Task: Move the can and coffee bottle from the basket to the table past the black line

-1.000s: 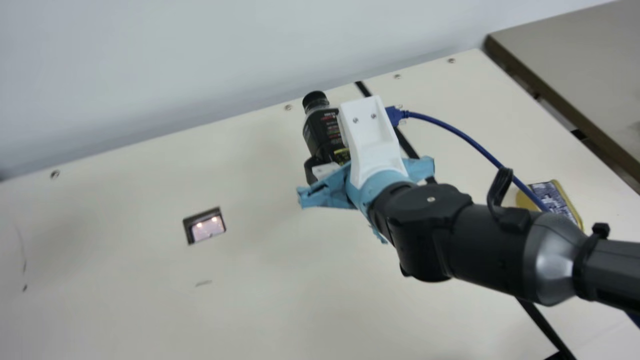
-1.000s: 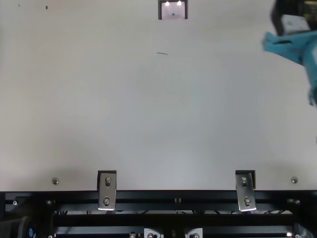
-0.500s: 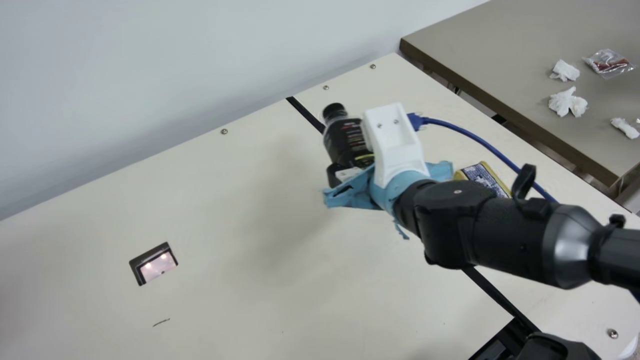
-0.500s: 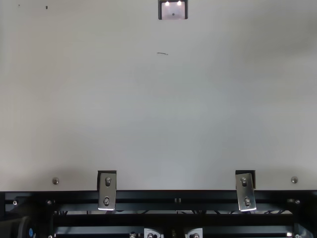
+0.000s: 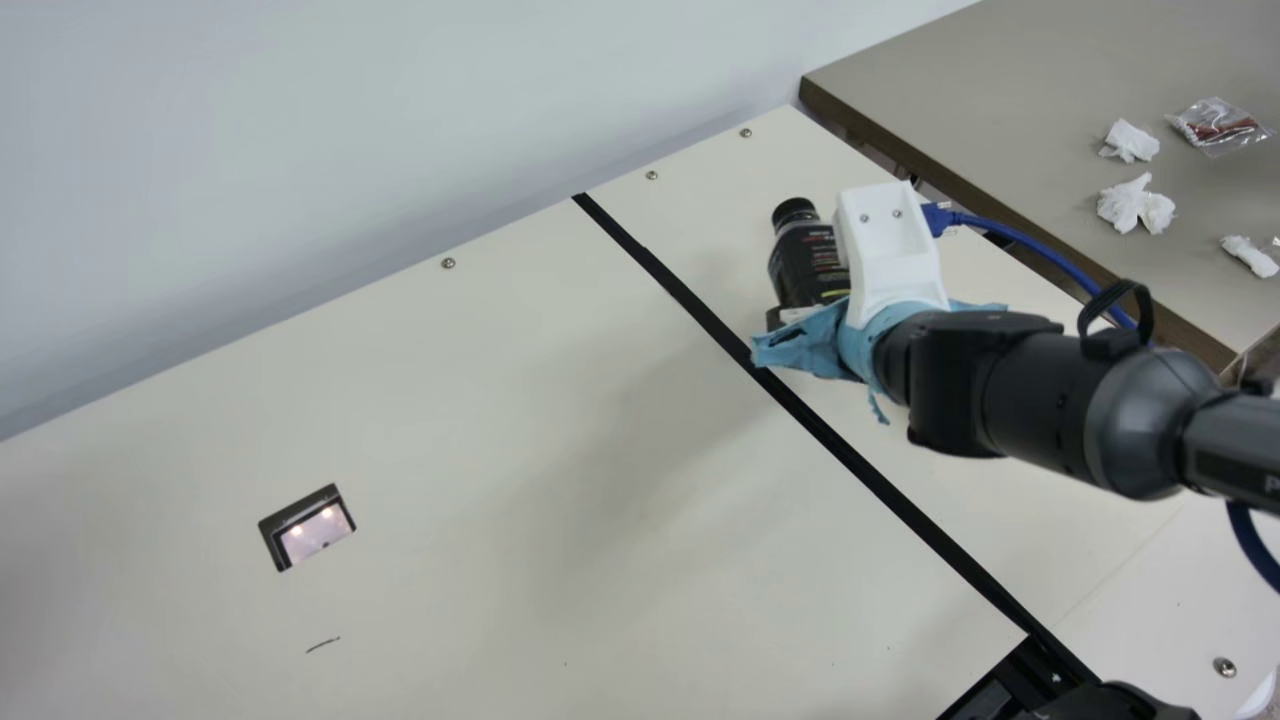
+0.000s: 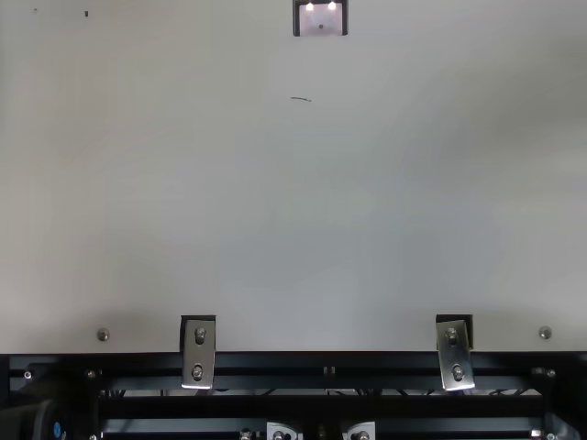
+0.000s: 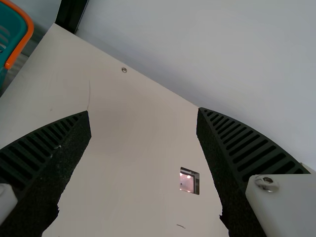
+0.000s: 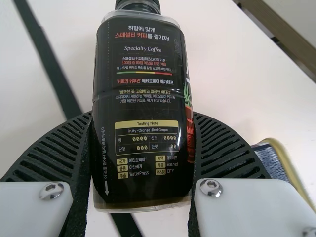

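My right gripper (image 5: 812, 312) is shut on the dark coffee bottle (image 5: 803, 262) in the main view, holding it cap up, just right of the black line (image 5: 690, 298). The right wrist view has the bottle (image 8: 142, 103) between the ribbed fingers of my right gripper (image 8: 143, 117), its label facing the camera. Behind the right-hand finger there lies the can (image 8: 277, 159), yellow-rimmed with a blue-grey side. In the left wrist view my left gripper (image 7: 143, 113) stands open with nothing between its fingers. The teal basket with its orange rim (image 7: 28, 25) is in a corner there.
A blue cable (image 5: 1040, 248) runs beside the right arm. Beyond the table's right edge stands a brown-grey table (image 5: 1000, 110) with crumpled tissues (image 5: 1130, 142) and a plastic bag (image 5: 1218, 125). A dark-framed square (image 5: 307, 527) sits on the cream table; metal brackets (image 6: 198, 353) line the front edge.
The neck camera turned at first. My right arm, with the bottle in its grip, has moved rightward across the black line, and its gripper has left the top view's right edge.
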Controlling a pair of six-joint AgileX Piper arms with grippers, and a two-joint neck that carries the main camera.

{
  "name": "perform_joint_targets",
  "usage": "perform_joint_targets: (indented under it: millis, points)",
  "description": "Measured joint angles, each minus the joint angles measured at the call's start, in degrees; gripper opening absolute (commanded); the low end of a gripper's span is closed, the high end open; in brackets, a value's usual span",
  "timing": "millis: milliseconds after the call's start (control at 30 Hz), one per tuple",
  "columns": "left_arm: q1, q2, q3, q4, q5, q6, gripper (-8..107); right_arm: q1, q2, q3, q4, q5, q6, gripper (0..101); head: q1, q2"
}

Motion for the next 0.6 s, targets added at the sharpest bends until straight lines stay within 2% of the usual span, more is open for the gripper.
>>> perform_joint_targets:
  millis: [267,400,600]
  points:
    - [0.0,0.0,0.0,0.0,0.0,0.0,90,-7.61,4.84,-2.35,-2.35,3.14,-2.64,0,0.0,0.0]
    - [0.0,0.0,0.0,0.0,0.0,0.0,90,-8.33,6.42,-2.78,-3.68,4.63,-2.64,0,-0.29,0.0]
    - [0.0,0.0,0.0,0.0,0.0,0.0,90,-8.37,8.0,-2.72,-5.23,4.93,-1.68,0,-0.29,0.0]
